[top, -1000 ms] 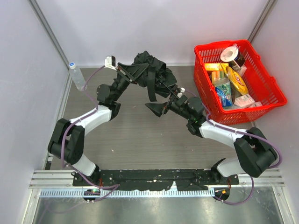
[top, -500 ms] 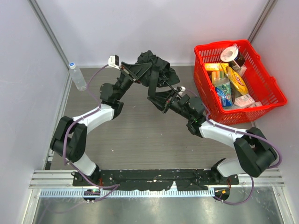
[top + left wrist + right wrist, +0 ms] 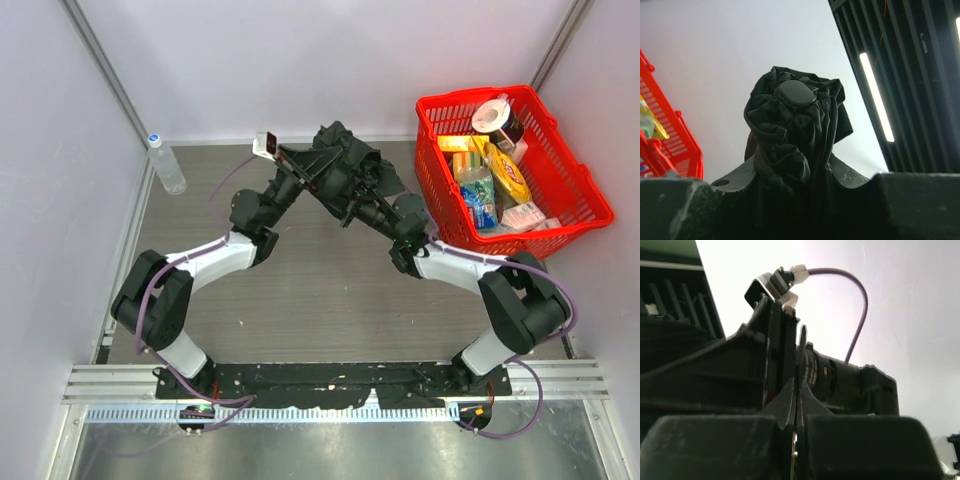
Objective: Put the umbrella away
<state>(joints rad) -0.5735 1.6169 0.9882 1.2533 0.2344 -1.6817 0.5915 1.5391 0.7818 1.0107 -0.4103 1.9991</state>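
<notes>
**A:** Where is the umbrella (image 3: pixel 345 165)?

**B:** Upper middle of the top view, bundled and held above the worktop (image 3: pixel 300 290), just left of the red basket (image 3: pixel 520 243).

**A:** And the hands?

**B:** The left hand (image 3: pixel 318 178) clamps the bundle, and its wrist view shows fabric and the round cap between the fingers. The right hand (image 3: pixel 796 405) is pressed together on a thin dark strip, the strap (image 3: pixel 801 347) by the look of it.

**A:** So which step is this?

**B:** I'd say binding. The folds are gathered and the strap is taken up but not yet wrapped. Next, the right hand likely needs to pull the strap round the bundle and fasten it while the left holds firm.

**A:** Any writing?

**B:** None I can read. The packets in the basket carry labels, but they are too small to make out.
</notes>
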